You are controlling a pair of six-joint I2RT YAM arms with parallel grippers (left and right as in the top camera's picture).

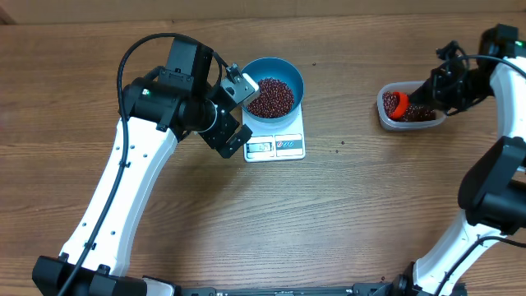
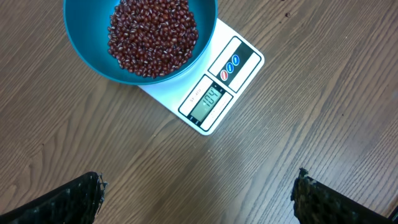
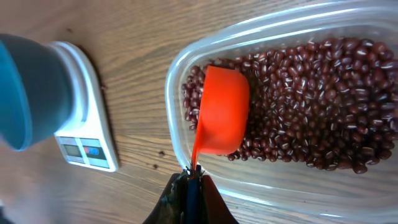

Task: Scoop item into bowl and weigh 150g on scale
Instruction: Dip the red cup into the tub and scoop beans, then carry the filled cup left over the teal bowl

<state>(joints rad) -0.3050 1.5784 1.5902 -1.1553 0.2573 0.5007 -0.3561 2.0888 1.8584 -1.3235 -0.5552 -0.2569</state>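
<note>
Right jaws shut tight on the handle end of one small red-orange plastic scoop (image 3: 221, 112). Scoop lies in one clear rounded-rectangular plastic tub (image 3: 175, 74), cup resting on the small dark red-brown beans (image 3: 311, 93) there, handle pointing back over the tub rim to the jaws. Left jaws spread wide, empty, above the wooden worktop (image 1: 370, 214), just beside one flat white rectangular scale (image 1: 275, 146). One round deep blue bowl (image 1: 275, 67) sits on the scale's far end, second bean heap (image 1: 271, 97) inside. Scale's long axis runs far-to-near, display edge toward the robot. Tub well apart, off to the right.
</note>
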